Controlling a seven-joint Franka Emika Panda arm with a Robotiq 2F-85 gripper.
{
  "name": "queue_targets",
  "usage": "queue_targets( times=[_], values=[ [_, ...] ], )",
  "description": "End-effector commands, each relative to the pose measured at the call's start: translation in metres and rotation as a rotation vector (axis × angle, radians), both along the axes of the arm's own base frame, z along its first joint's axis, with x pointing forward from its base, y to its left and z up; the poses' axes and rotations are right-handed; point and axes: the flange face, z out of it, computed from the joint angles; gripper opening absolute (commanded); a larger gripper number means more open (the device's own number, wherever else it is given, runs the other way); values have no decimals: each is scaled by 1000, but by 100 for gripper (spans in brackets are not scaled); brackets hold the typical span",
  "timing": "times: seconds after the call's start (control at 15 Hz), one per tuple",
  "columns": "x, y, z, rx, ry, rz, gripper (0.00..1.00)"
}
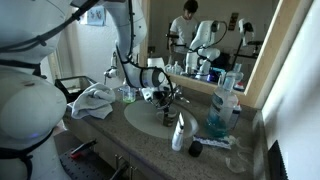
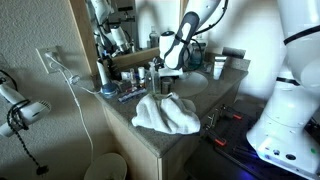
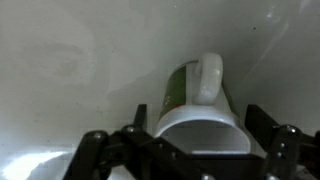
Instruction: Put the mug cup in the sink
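Note:
A white mug (image 3: 205, 85) with a green band and a white handle stands in the white sink basin (image 3: 60, 60). In the wrist view its rim lies between the two fingers of my gripper (image 3: 197, 118). The fingers are spread, with a small gap on the left side of the mug, and the right finger is at the mug's edge. In both exterior views the gripper (image 1: 163, 94) (image 2: 168, 72) hangs low over the sink (image 1: 148, 122). I can make the mug out there.
A crumpled white towel (image 1: 93, 100) (image 2: 165, 113) lies on the counter beside the sink. A blue mouthwash bottle (image 1: 221, 112) and a white bottle (image 1: 179, 133) stand by the basin. The faucet (image 1: 178, 98) and a mirror (image 1: 215, 40) are behind it.

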Motion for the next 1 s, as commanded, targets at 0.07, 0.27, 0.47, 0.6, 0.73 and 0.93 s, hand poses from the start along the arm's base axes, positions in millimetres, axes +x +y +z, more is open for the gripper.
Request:
queue_targets(
  times=[0.07,0.27,0.47,0.6,0.73,0.93],
  values=[
    [5,-5,33,39,-17,25,100],
    [11,-10,58,29,-29,50,100],
    [13,-18,85,43,-31,72,100],
    [12,-23,106,55,-25,94,100],
    [12,-30,127,59,-11,106,100],
    [11,-39,161,65,-4,116,100]
  ],
)
